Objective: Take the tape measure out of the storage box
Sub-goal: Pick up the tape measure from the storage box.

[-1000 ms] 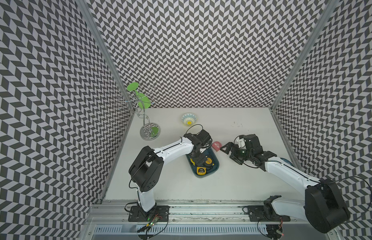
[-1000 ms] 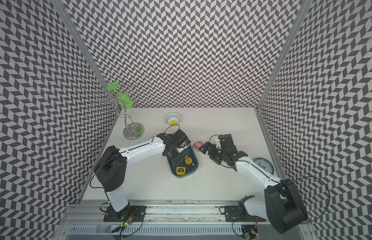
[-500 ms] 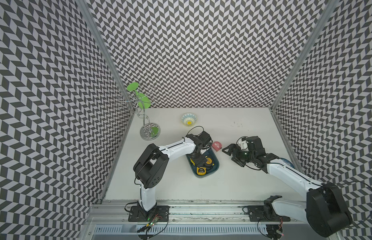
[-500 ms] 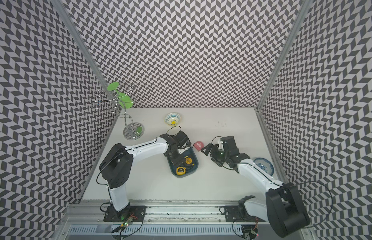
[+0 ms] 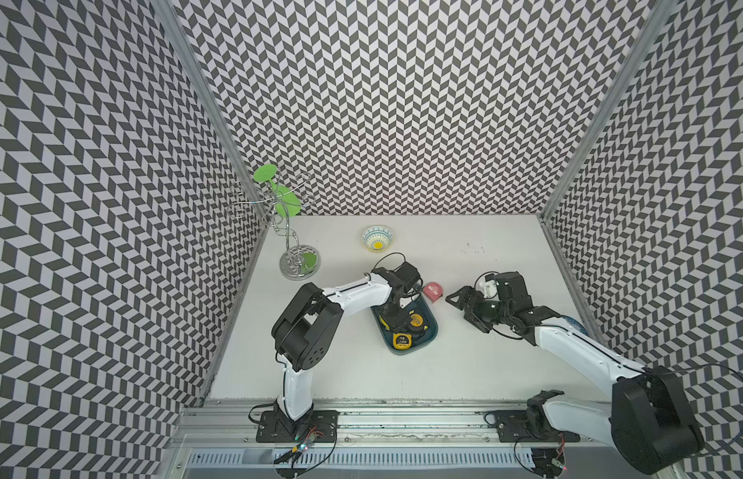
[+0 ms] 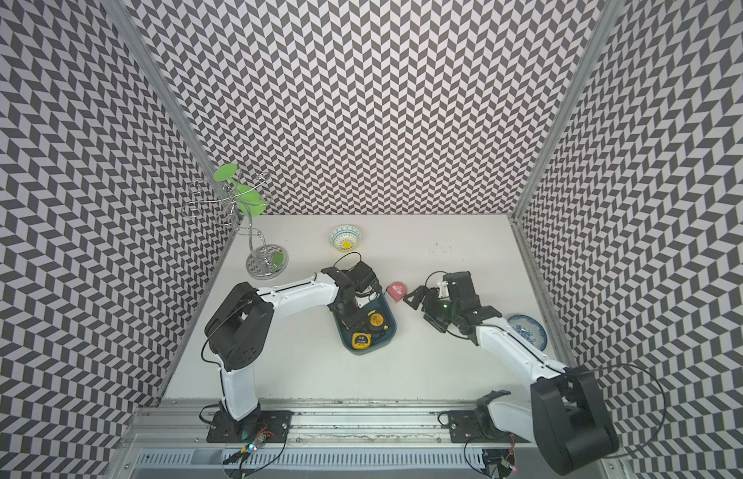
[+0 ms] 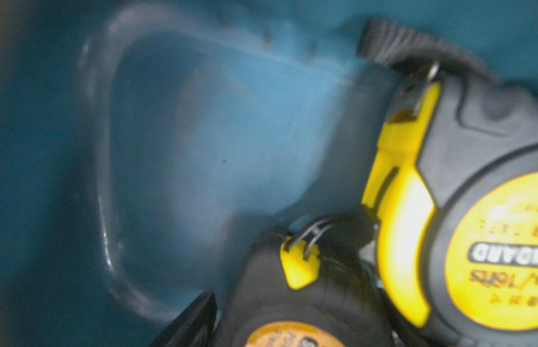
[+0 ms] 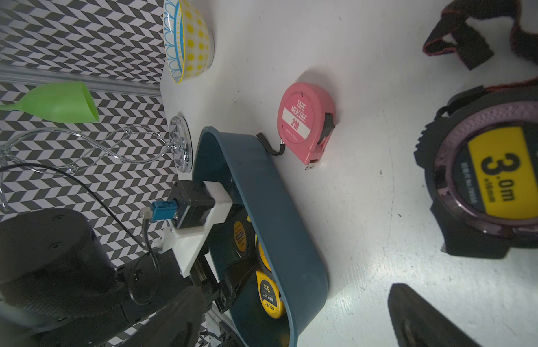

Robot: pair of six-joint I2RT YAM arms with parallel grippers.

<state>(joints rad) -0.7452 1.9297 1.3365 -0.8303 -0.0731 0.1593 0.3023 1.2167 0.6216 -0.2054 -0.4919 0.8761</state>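
Teal storage box holds yellow-black tape measures — left gripper down among them, grip state unclear. Right gripper spread wide, idle. Advise: centre jaws on one casing, squeeze firmly, lift straight.

Bright, even overhead light; storage box interior dim, motion-blurred.

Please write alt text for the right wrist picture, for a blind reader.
A pink tape measure lies on the white table beside a dark teal storage box holding yellow tape measures; the left arm reaches in.
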